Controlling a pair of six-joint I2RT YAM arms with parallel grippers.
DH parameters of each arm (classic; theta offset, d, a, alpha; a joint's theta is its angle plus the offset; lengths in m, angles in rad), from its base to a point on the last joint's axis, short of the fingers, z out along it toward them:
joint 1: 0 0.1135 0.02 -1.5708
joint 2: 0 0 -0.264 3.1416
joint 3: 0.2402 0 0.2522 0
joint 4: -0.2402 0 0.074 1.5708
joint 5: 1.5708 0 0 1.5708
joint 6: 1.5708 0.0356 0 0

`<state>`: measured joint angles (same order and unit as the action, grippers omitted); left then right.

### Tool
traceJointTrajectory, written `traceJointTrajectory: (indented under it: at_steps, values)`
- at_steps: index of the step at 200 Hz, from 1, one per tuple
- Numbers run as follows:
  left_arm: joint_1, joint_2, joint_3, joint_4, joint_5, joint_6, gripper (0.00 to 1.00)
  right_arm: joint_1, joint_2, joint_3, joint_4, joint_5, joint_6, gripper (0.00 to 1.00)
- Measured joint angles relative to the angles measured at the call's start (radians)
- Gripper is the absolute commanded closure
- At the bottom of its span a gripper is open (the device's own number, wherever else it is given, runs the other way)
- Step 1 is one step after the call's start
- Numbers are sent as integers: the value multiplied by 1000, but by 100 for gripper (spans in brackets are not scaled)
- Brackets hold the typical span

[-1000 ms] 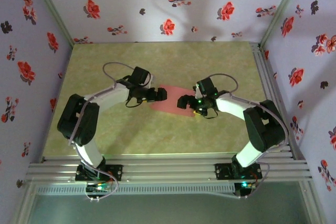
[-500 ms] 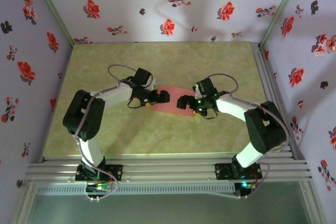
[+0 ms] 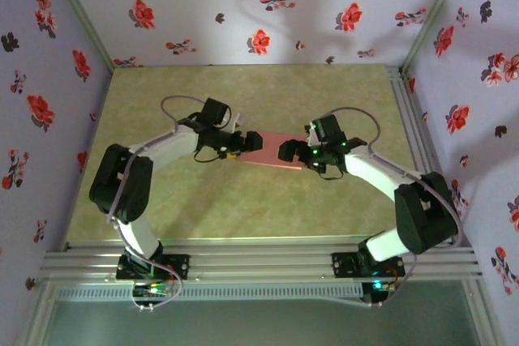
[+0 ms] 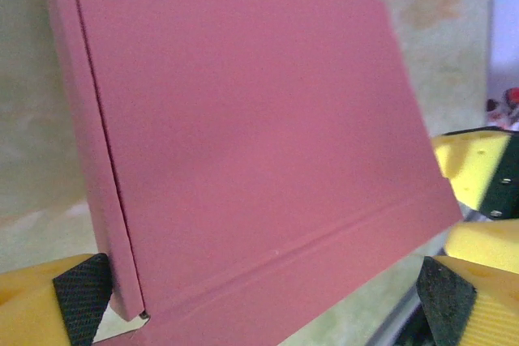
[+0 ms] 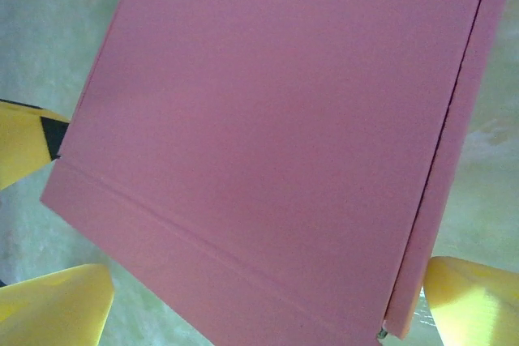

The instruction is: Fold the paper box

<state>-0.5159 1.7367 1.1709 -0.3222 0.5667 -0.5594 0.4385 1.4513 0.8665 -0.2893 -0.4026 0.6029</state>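
Left hand (image 3: 253,143): fingers spread wide, straddling the left end of the paper box (image 3: 272,156) and pinching nothing. In the left wrist view, one black pad (image 4: 81,297) sits just beside the box's near corner. The other pad stands clear of the long edge.

Right hand (image 3: 285,151): also spread wide, straddling the opposite end of the box. In the right wrist view, one yellow fingertip (image 5: 478,297) is close beside the box's corner and the other is apart from it.

Box: a pink rectangle between the two hands, at the middle of the green bench (image 3: 268,95).

Since a second ago:
- From overhead the pink patch reads narrower and straighter-edged.
- The right arm's elbow has swung out toward the right wall.
- The right hand sits a little farther up the bench.
- The left arm leaned in half a second back and has returned.

Between views:
- The wrist cameras show a raised crease line along one long side of the box and a narrow folded strip along a short side. Overhead it is a plain pink strip.
- Each wrist view catches a yellow finger of the opposite hand at the box's far end (image 4: 478,172) (image 5: 24,139).
- Whether the box lies flat or is tilted, cannot tell.
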Motion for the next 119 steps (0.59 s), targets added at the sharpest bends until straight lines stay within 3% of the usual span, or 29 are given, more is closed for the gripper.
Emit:
traceJointTrajectory:
  at_steps: [73,119]
  values:
    - [36,-83,21,40,74,-71,0,-53,-45,29,-40,-37,-12,1]
    - [36,-83,16,13,32,-54,0,-55,-46,34,-52,-39,-19,1]
